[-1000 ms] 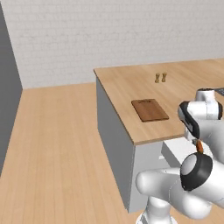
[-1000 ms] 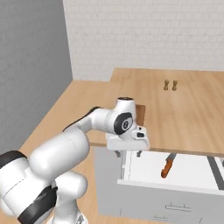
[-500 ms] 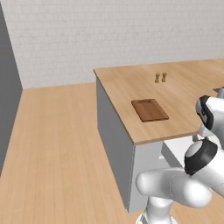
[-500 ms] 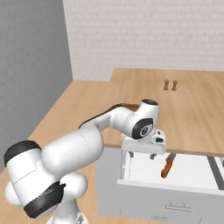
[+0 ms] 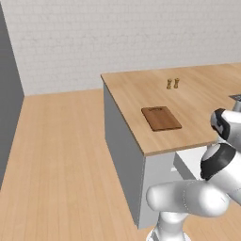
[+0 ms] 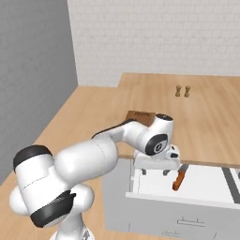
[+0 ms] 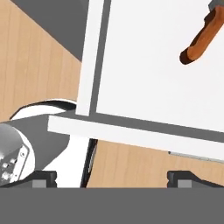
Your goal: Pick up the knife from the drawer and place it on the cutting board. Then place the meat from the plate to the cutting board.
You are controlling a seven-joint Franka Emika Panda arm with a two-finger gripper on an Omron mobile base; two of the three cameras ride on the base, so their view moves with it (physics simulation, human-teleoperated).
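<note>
The drawer (image 6: 206, 186) stands pulled out from under the counter, its white inside showing. The knife (image 6: 179, 177) lies in it, orange-brown handle toward the drawer front and grey blade toward the counter. My gripper (image 6: 153, 172) hangs open just above the drawer's left part, to the left of the knife and apart from it. In the hand view the open gripper (image 7: 113, 178) looks down on the drawer's corner (image 7: 144, 65), with the knife handle (image 7: 201, 39) at the upper right. The dark brown cutting board (image 5: 161, 117) lies on the counter near its edge, partly behind the arm (image 6: 139, 115). The plate and meat are out of view.
Two small brown shakers (image 5: 172, 84) stand farther back on the wooden counter (image 5: 197, 94). The counter's left end drops to the wood floor (image 5: 61, 155). A grey wall (image 6: 33, 70) stands to the left. Dark strips (image 6: 227, 178) lie in the drawer's right part.
The arm has swung right along the counter edge and the hand has come lower over the open drawer, closer to the knife. The jaws have stayed open. The knife has not moved.
</note>
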